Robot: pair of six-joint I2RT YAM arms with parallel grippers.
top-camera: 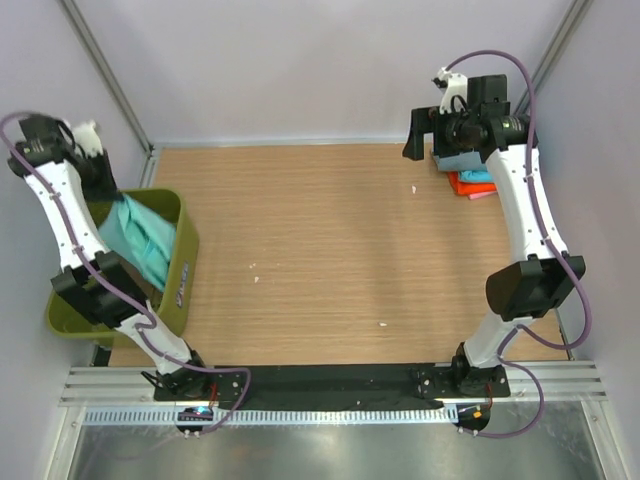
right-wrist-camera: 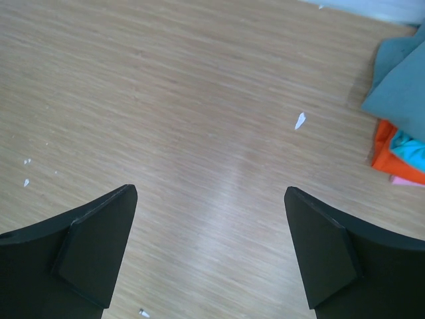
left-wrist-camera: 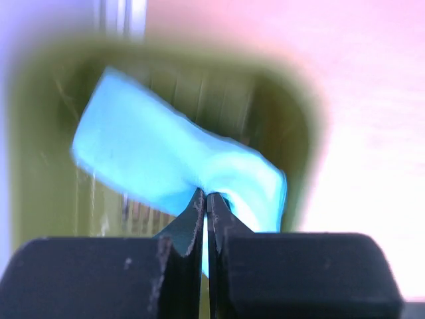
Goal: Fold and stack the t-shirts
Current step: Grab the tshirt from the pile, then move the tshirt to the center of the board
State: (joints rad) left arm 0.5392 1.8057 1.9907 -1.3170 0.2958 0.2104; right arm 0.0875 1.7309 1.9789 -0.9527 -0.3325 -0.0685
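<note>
My left gripper (top-camera: 112, 190) is shut on the mint green t-shirt (top-camera: 145, 240) and holds it up so that it hangs into the olive basket (top-camera: 186, 262). In the left wrist view the jaws (left-wrist-camera: 207, 197) pinch a bunch of that shirt (left-wrist-camera: 153, 156), with the basket (left-wrist-camera: 295, 133) below it. My right gripper (top-camera: 420, 140) is open and empty above the table's far right. In the right wrist view it (right-wrist-camera: 211, 199) hovers over bare wood. A stack lies beside it: a slate grey shirt (right-wrist-camera: 398, 86) over a cyan shirt (right-wrist-camera: 410, 145) and an orange-red shirt (right-wrist-camera: 388, 156).
The wooden table (top-camera: 330, 250) has small white scraps (top-camera: 414, 187) on it. The stack of shirts (top-camera: 470, 178) sits at the far right corner under the right arm. White walls and metal posts close in the back and both sides.
</note>
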